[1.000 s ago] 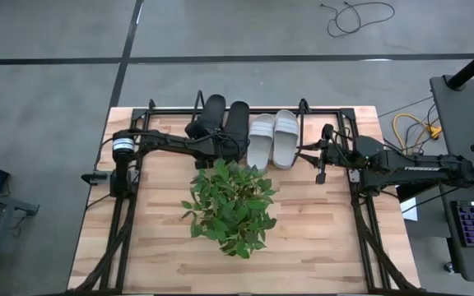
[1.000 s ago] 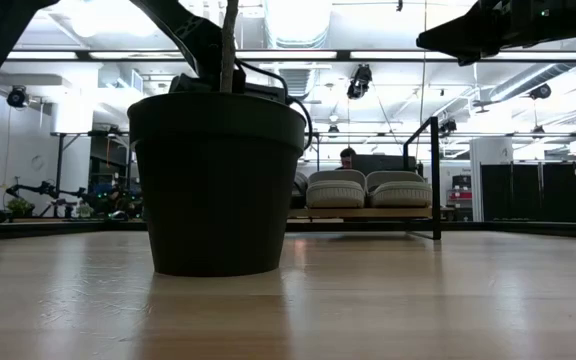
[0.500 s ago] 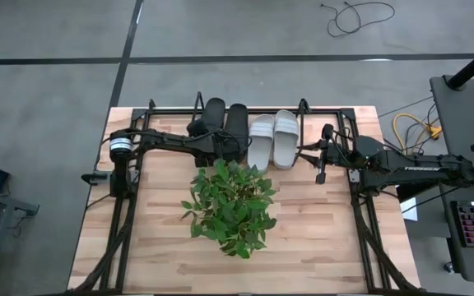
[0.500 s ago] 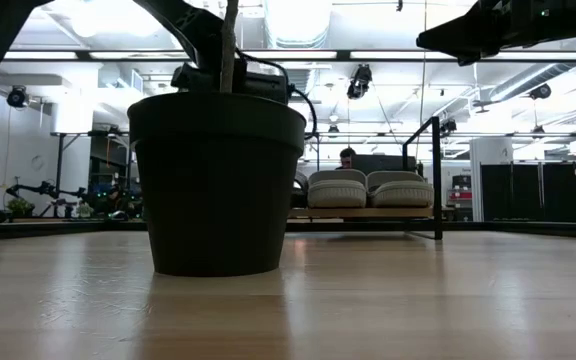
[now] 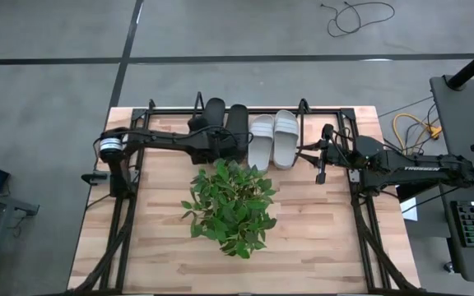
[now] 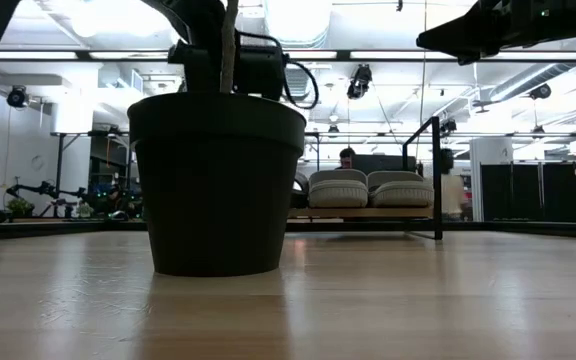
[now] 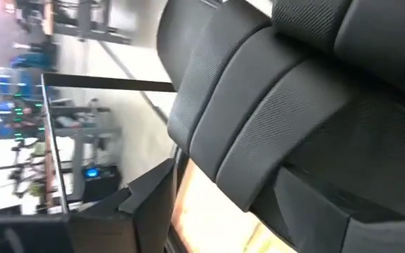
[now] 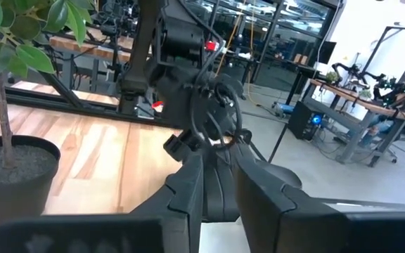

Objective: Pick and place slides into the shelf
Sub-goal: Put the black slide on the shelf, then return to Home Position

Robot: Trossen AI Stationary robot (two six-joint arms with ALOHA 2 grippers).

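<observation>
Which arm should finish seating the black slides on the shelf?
Left: its gripper is right at the black slides on the shelf. The right gripper waits past the grey slides.

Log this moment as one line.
slides: four on shelf | left gripper: at black pair | right gripper: idle, right of shelf

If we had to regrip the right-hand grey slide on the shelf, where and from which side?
Judging from the high view, take the right-hand grey slide across its wide strap, coming down from above. It lies flat on the shelf, so the raised strap stands clear of the sole. Approach with the right gripper from its outer side; the other grey slide sits tight against its inner edge.
</observation>
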